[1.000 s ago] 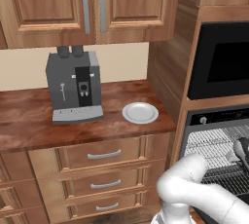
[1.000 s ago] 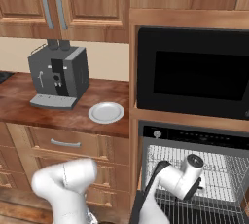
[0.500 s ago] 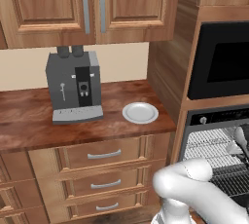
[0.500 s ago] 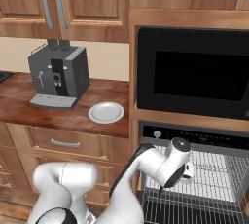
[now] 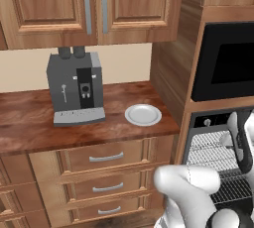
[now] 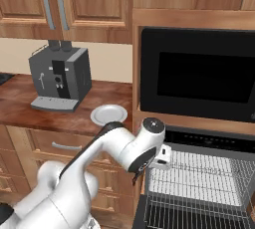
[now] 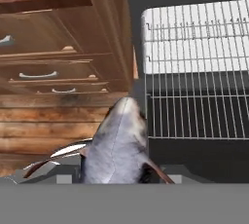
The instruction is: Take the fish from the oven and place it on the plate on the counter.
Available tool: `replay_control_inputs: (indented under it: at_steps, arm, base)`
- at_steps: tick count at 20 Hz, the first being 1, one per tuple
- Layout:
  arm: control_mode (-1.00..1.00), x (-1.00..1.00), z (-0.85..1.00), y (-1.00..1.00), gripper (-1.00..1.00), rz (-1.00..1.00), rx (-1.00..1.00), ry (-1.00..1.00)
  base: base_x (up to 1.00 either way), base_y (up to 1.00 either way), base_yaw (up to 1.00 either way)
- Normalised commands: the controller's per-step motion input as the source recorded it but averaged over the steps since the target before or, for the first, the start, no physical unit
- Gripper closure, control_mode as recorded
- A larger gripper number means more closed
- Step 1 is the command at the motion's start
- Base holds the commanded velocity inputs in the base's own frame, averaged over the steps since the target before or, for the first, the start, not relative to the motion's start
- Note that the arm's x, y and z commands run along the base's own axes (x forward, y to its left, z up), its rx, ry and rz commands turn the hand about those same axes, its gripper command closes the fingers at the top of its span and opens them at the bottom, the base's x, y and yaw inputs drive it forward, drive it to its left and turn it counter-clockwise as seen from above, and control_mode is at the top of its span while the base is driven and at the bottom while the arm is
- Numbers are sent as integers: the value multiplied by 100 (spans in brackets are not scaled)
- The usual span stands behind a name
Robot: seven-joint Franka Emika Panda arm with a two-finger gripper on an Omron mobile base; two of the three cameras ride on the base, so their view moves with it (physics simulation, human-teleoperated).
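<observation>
My gripper (image 7: 116,175) is shut on the fish (image 7: 116,142), a grey body with thin dark fins that juts out ahead of the fingers. In the right base view the gripper (image 6: 135,173) hangs in front of the oven's (image 6: 214,139) left edge, just off the silver wire rack (image 6: 199,173). The rack (image 7: 194,62) lies to the right of the fish in the hand view. The pale round plate (image 5: 143,114) (image 6: 108,114) rests bare on the dark wood counter (image 5: 30,128), to the left of the gripper and higher.
A grey coffee machine (image 5: 75,88) stands on the counter left of the plate. A wooden side panel (image 5: 173,73) separates the counter from the oven column, with a black-glass appliance (image 6: 199,73) above the oven. Drawers with silver handles (image 5: 106,157) sit under the counter.
The hand has drawn back leftward from over the rack to the oven's left front edge, carrying the fish. The jaws have kept the same width.
</observation>
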Motion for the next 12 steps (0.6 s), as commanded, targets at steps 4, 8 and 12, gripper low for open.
replay_control_inputs:
  at_steps: [4,8,12]
  arm:
    - [-100,-1,100,94,100,0,0,-10]
    - [-100,0,94,100,100,0,0,-10]
    - [-100,3,74,100,100,0,0,-10]
  base:
    - [0,0,0]
    - [0,0,0]
    - [0,0,0]
